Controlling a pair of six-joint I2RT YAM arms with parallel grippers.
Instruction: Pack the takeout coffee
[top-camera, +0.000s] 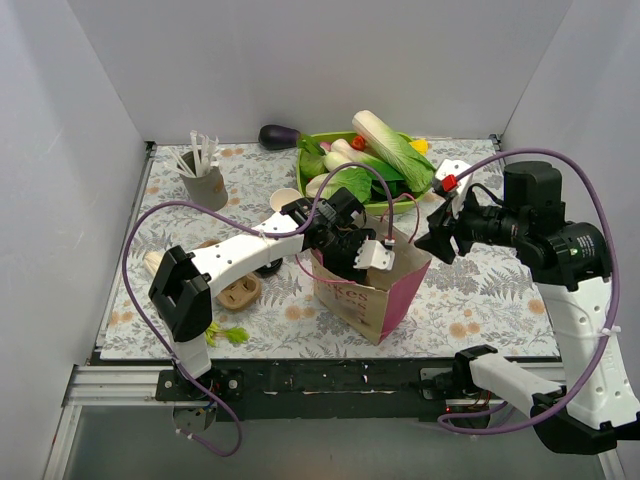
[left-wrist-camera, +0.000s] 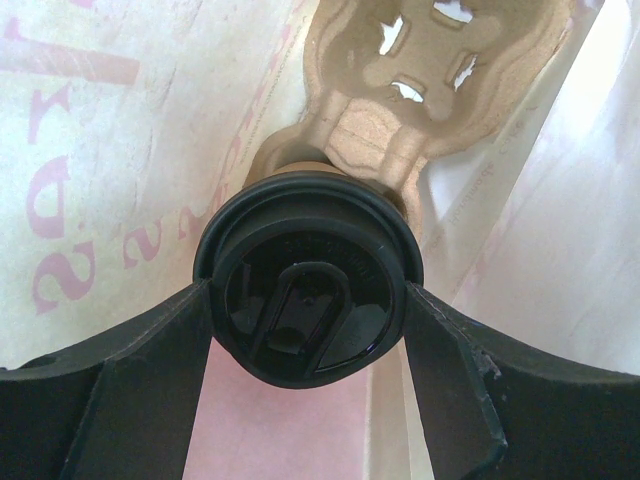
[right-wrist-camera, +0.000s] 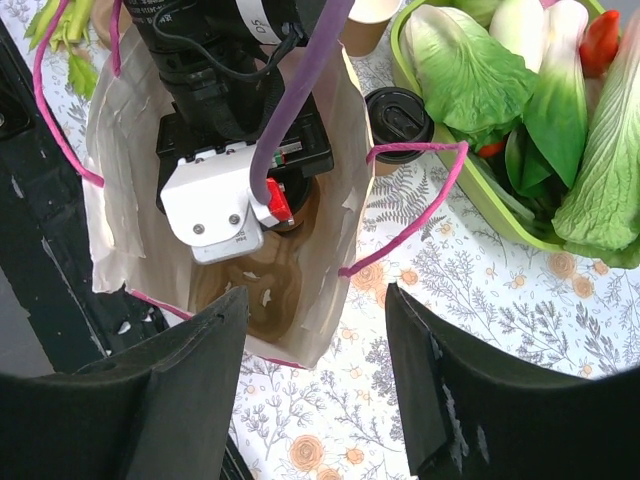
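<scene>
Reaching into the pink-handled paper bag (top-camera: 385, 300), my left gripper (left-wrist-camera: 307, 292) pinches a lidded coffee cup (left-wrist-camera: 300, 235) by the sides of its black lid, over the pulp cup tray (left-wrist-camera: 370, 140) lying inside the bag. My right gripper (right-wrist-camera: 315, 300) hovers spread and empty above the bag's mouth. A second lidded cup (right-wrist-camera: 398, 115) stands on the table between the bag and a green tray (right-wrist-camera: 455, 170) of vegetables.
</scene>
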